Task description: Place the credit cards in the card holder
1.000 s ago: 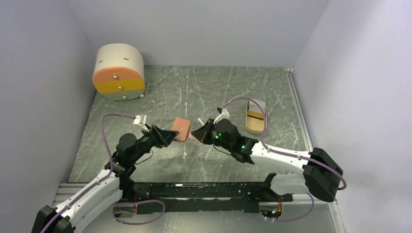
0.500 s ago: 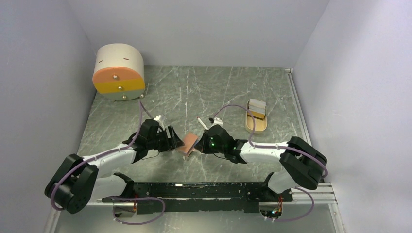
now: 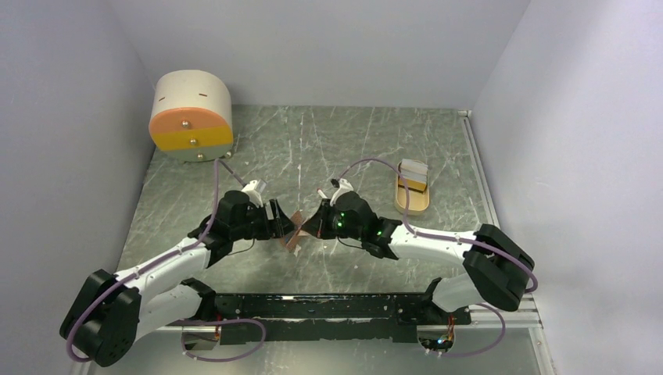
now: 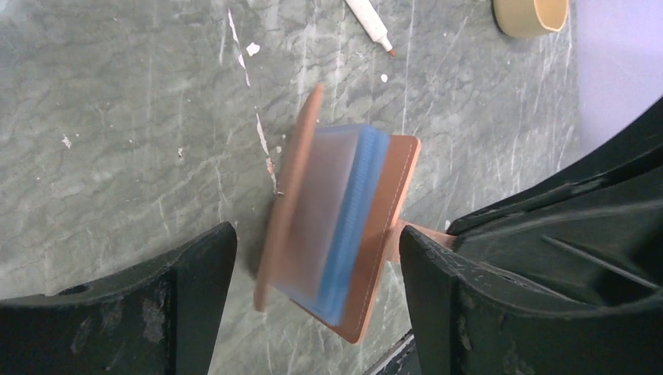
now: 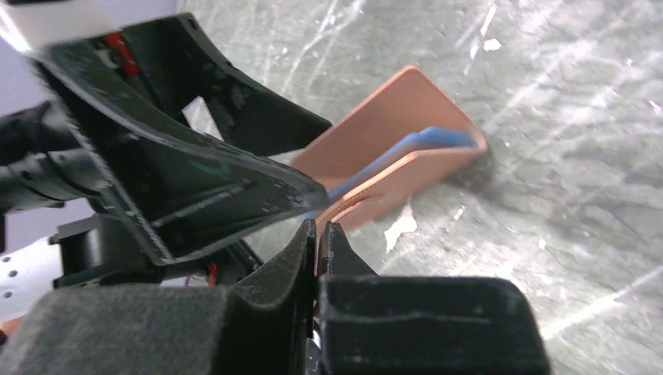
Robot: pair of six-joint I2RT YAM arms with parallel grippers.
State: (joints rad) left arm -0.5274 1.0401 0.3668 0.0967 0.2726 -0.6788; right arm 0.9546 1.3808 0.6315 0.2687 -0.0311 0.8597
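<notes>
Mid-table, right jaws pinch one edge of the card holder point(image 5: 383, 125); left jaws stand open around it.

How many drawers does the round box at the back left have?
3: the orange drawer on top, the yellow drawer directly beneath it, the grey-green drawer at the bottom. None appears hidden.

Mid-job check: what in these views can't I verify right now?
Number of inserted cards in the card holder: left wrist view, blurred and overlapping.
Count of waiting cards in the tray: top view, too small; left wrist view cuts the tray at its top edge.
Holder's opening, top view: tiny, crowded between left gripper and right gripper.
</notes>
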